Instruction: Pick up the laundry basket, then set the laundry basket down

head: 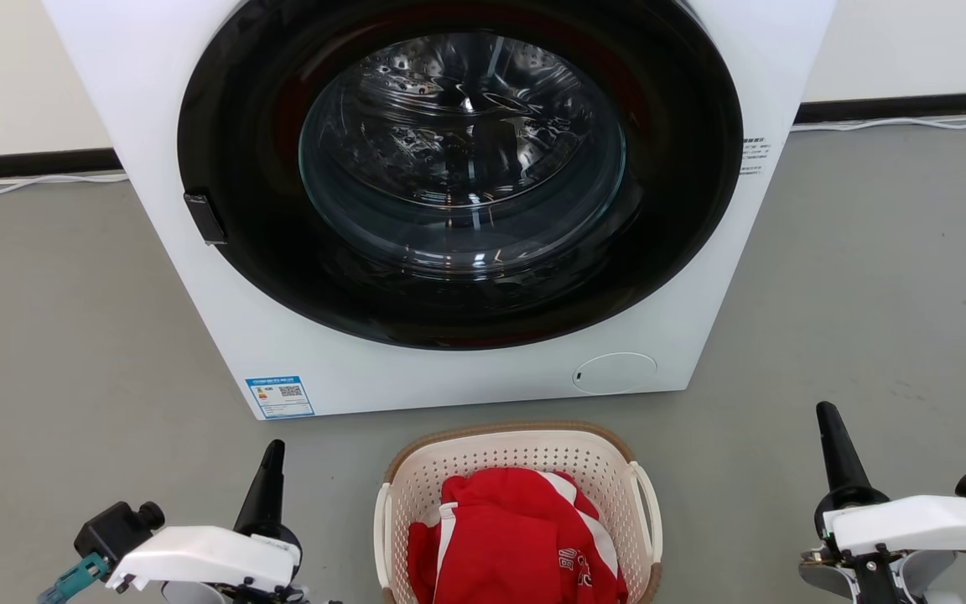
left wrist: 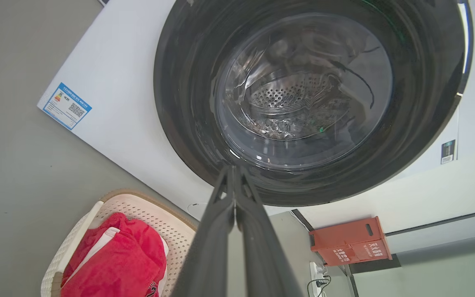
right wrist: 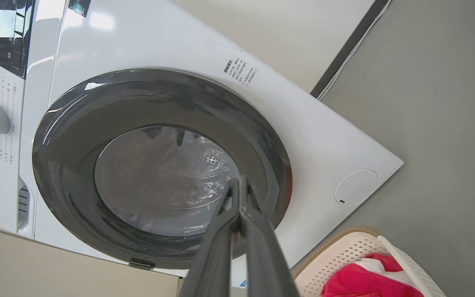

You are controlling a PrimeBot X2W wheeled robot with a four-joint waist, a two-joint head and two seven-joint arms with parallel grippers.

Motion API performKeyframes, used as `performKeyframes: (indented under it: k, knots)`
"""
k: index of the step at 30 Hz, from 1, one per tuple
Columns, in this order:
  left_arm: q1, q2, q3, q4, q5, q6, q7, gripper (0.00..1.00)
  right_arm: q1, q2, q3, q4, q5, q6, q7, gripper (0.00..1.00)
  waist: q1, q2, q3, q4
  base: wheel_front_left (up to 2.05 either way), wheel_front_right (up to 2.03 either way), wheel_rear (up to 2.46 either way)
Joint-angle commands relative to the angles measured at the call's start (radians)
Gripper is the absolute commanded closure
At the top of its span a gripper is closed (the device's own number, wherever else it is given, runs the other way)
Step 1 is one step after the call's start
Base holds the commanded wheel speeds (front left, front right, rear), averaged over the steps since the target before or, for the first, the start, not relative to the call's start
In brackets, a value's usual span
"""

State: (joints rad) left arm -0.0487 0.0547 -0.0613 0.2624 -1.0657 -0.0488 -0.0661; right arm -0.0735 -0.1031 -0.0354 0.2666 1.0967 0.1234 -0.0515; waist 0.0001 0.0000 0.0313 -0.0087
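On the grey floor (head: 47,335), just before the washer (head: 449,373), sits the laundry basket (head: 525,457).
A red garment (head: 516,537) is heaped inside; left gripper (head: 275,449) and right gripper (head: 825,413) flank it, apart from it, both pressed together and empty.

- A laundry room is showing here
- A white front-loading washing machine (head: 462,168) with a round black glass door is standing on a grey floor (head: 869,294)
- A cream perforated plastic basket (head: 500,438) is holding red clothing (head: 516,537) before it
- A pale wall (head: 22,75) is running behind
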Motion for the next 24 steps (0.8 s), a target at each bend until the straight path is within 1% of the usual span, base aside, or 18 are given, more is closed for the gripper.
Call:
performKeyframes:
  k: [1,24]
  knots:
    - [-0.044,0.009,0.028,-0.022,-0.03,-0.014,0.007,1.0,-0.031,-0.003,0.003,-0.024,0.027,0.004,0.009,1.0,0.0,0.0,-0.001,0.0,0.0,0.0,0.0]
    - [-0.05,0.011,0.085,-0.02,-0.277,-0.045,0.077,1.0,-0.032,0.021,-0.033,-0.023,0.254,0.006,0.08,1.0,0.0,0.0,-0.013,0.004,0.0,0.0,0.0]
